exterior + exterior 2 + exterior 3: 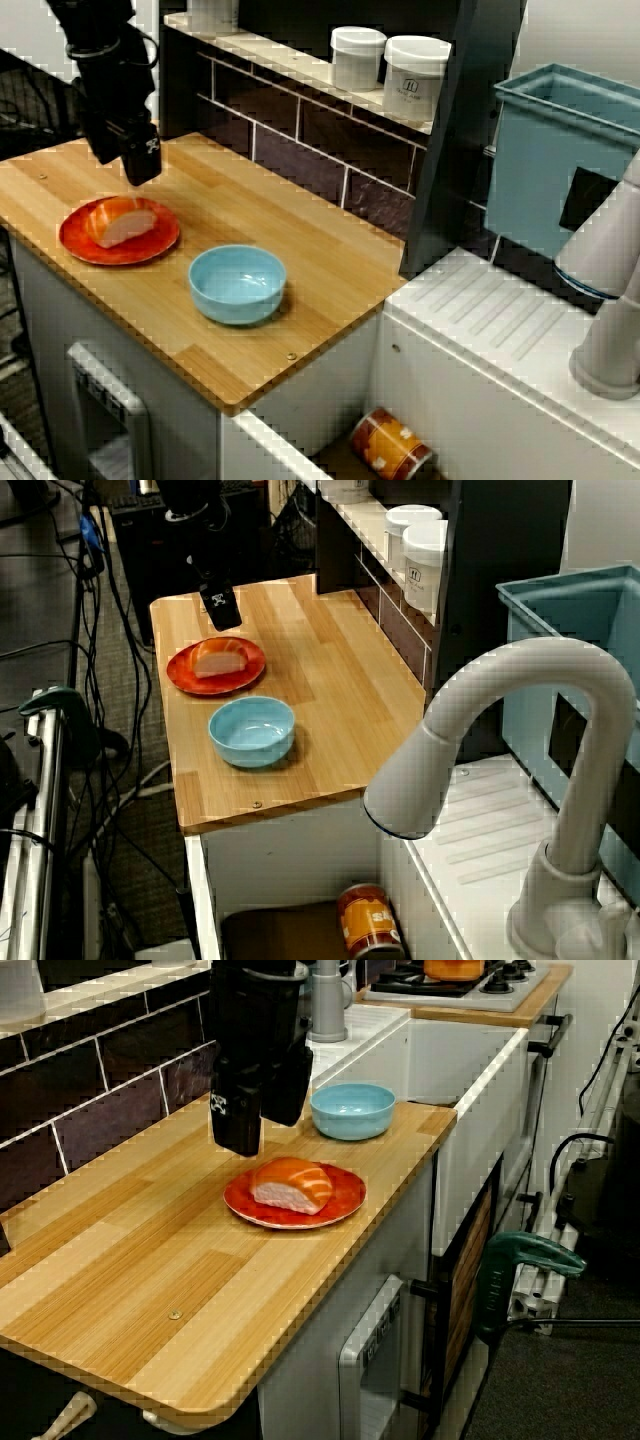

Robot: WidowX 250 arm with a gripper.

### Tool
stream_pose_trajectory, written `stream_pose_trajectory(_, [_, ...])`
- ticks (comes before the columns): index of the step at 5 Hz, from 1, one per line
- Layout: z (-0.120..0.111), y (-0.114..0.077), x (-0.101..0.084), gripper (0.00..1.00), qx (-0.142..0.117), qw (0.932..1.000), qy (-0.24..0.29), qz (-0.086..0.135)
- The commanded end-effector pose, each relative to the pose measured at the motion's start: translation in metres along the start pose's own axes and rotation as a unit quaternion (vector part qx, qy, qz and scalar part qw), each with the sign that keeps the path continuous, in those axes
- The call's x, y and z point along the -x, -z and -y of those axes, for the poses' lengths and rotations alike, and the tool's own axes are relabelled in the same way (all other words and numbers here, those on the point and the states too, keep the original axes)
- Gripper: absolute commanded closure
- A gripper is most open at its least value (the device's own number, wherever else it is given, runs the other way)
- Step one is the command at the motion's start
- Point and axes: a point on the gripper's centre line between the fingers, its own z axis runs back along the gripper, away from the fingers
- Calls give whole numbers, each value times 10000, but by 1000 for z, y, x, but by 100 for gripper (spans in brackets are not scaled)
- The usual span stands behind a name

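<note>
On red plate, orange-topped white sushi

Salmon nigiri lies flat on the red plate.

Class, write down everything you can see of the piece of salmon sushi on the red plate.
The sushi is one block: a glossy orange salmon slice with pale stripes, draped over white rice. It looks like moulded plastic. It lies flat near the middle of the plate and touches only that. The black gripper hangs above it, apart.
</note>
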Motion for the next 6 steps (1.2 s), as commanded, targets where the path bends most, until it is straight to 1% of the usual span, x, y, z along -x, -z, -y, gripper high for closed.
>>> stream_pose_trajectory(1, [0,-5,24,0,157,9998,-71,42])
stream_pose_trajectory(2, [-4,-3,27,0,241,9992,-311,49])
stream_pose_trajectory(3, [-4,-2,28,0,444,9980,-449,37])
stream_pose_trajectory(4, [2,4,27,0,397,9977,-542,97])
stream_pose_trajectory(5, [6,3,25,0,473,9970,-614,38])
stream_pose_trajectory(6, [11,4,25,0,480,9973,-553,29])
